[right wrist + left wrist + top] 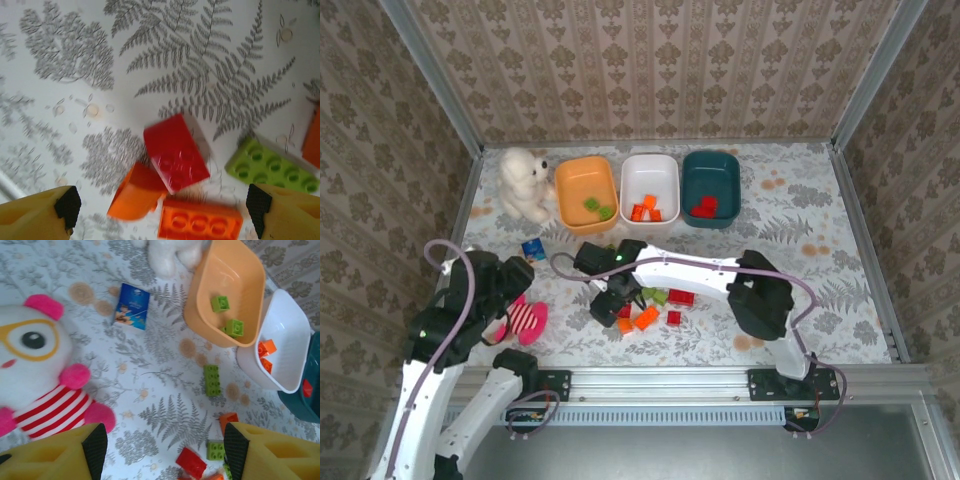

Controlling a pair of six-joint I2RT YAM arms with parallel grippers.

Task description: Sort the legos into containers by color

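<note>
The orange bin [582,178] holds two green legos [598,208], the white bin [650,175] holds orange legos [645,208], and the teal bin [710,172] holds red ones [705,206]. Loose legos lie mid-table: red [681,297], orange [646,318], green [655,294]. My right gripper [163,207] hangs open just above a red brick [176,152], two orange pieces [200,220] and a green brick [270,167]; nothing is gripped. My left gripper [165,445] is open and empty over bare cloth, beside the pink plush [45,375], with a red brick [190,462] and green brick [215,450] near its right finger.
A white stuffed animal [525,183] stands left of the orange bin. A small blue card [533,249] lies on the cloth, and a long green brick [212,379] sits alone below the orange bin. The pink striped plush [525,322] lies at the near left.
</note>
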